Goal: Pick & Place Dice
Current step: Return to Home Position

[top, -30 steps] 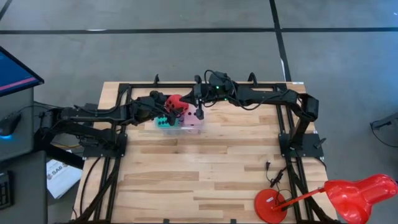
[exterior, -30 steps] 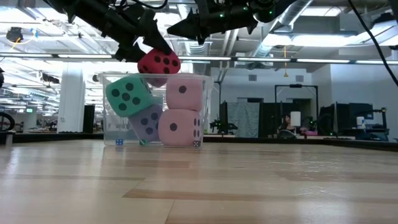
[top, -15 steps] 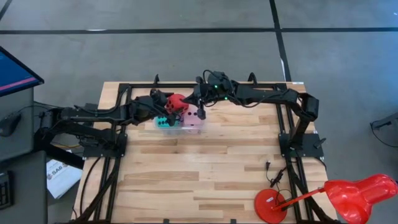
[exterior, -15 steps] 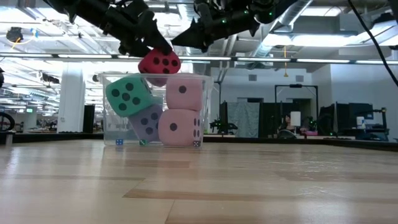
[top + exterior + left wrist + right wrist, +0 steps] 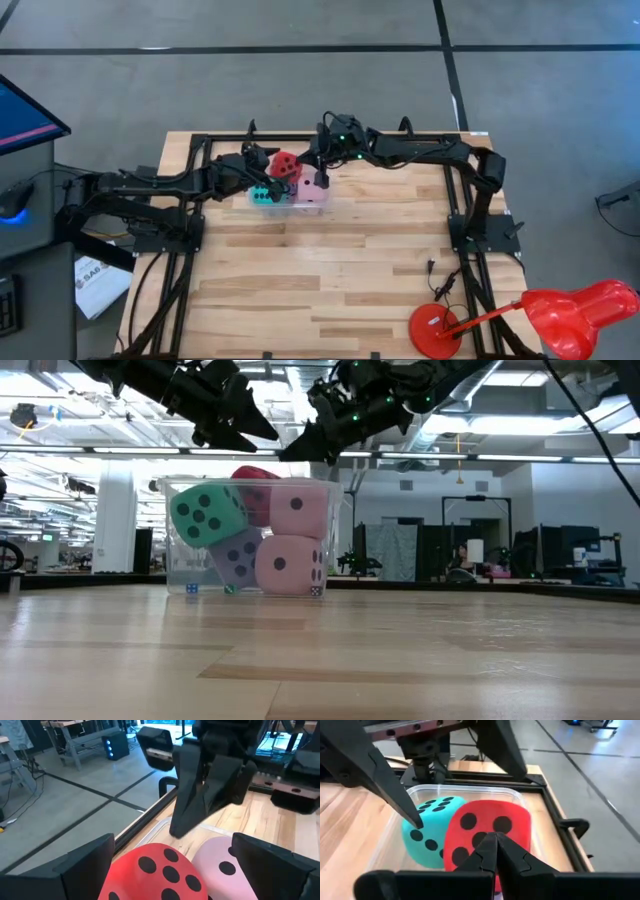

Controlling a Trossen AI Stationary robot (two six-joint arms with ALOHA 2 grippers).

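1. Wood planks form the one table (image 5: 330, 280) in the high view, with grey floor around it, one red lamp (image 5: 570, 312) at a corner and one monitor (image 5: 25, 115) at the picture's left edge. One clear tub (image 5: 290, 209) stands toward the picture's top side of the table, between the two arms. Four dice show in it from above: the red die (image 5: 285, 166), the cyan die (image 5: 262, 193), one pink die (image 5: 311, 190) and part of the violet-blue die. The left gripper (image 5: 262, 165) hangs over the tub's left end and the right gripper (image 5: 322, 179) over the pink die.

2. Low view: a large hall lies behind the table. All five dice are inside the tub (image 5: 330, 540). There are two pink dice, one stacked on the other (image 5: 298, 510) (image 5: 288, 565). There is one violet-blue die (image 5: 238, 555) at the bottom and one cyan die (image 5: 207, 512) tilted above it. One red die (image 5: 256, 495) sits behind, its top reaching the rim. Both grippers are above the tub, touching nothing.

3. Left wrist view: the left gripper (image 5: 170, 845) is released, its two fingers (image 5: 65, 870) spread wide and empty. Below them are the red die (image 5: 150, 875) and one pink die (image 5: 220, 865). The right gripper (image 5: 190, 810) is just beyond them.

4. Right wrist view: the right gripper (image 5: 492, 850) is clenched on nothing, its fingers pressed together above the red die (image 5: 485, 827), with the cyan die (image 5: 427, 832) touching that die's side.
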